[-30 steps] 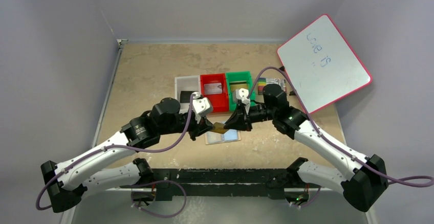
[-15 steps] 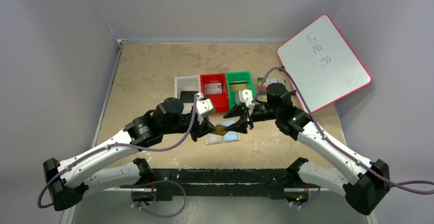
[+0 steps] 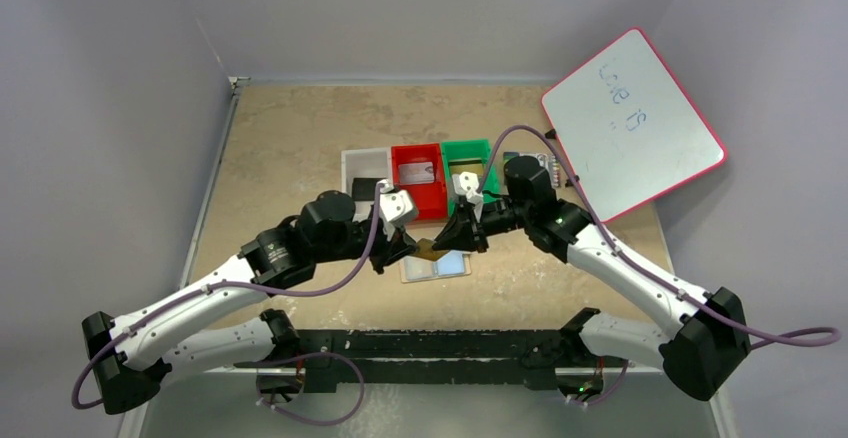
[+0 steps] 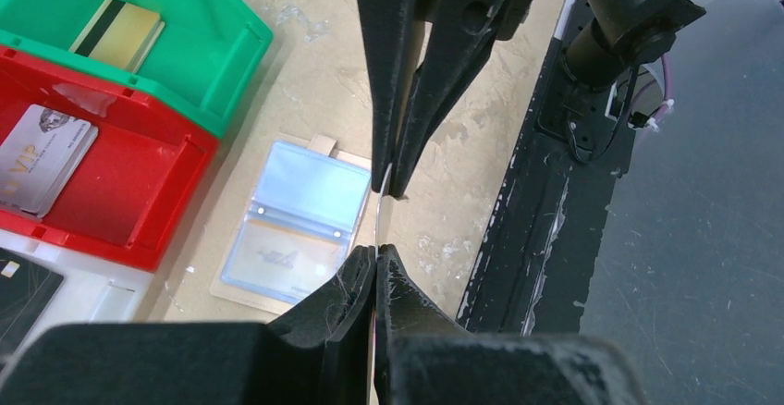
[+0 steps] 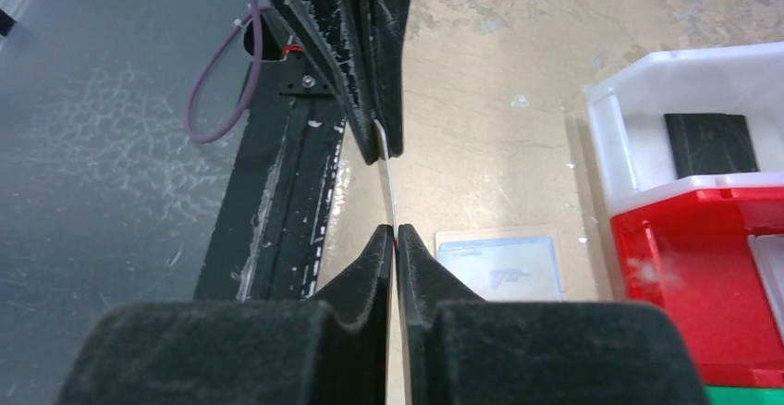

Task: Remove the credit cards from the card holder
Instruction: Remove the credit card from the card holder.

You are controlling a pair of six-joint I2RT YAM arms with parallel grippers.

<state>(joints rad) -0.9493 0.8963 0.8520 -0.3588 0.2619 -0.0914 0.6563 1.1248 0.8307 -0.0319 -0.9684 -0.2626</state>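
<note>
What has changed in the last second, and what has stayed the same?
The right gripper opened, drew back a little, then returned and closed again on the card. The left gripper kept its grip on the same card. The card holder lay open in the same place.

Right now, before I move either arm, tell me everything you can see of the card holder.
The card holder lies open and flat on the table, in front of the red bin. Tan backing with a small tab on one edge; two clear light-blue pockets, one showing a printed card or insert. Only the table touches it.
</note>
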